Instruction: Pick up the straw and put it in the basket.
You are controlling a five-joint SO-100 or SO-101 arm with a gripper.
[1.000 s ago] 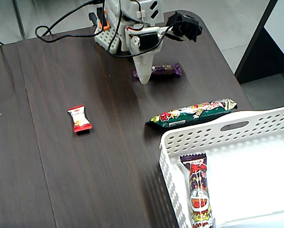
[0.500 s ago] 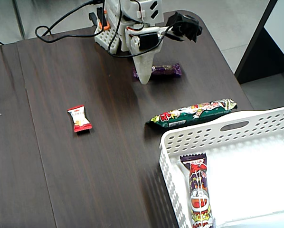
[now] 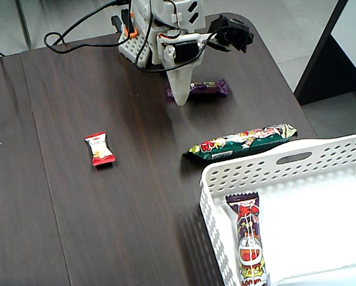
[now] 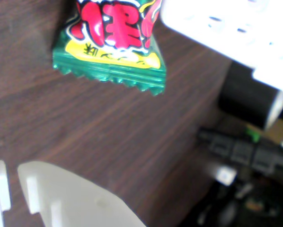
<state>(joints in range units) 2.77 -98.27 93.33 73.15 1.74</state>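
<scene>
The end effector is seen pointing down near the counter's far edge, just beside a purple snack bar; nothing is held, and whether its jaws are parted cannot be told. A green snack bar lies just outside the basket by its far rim. No straw can be made out.

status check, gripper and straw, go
Gripper empty, tips near the purple bar. No white-wrapped straw visible in either view. Basket holds one snack bar; green bar beside its rim.
</scene>
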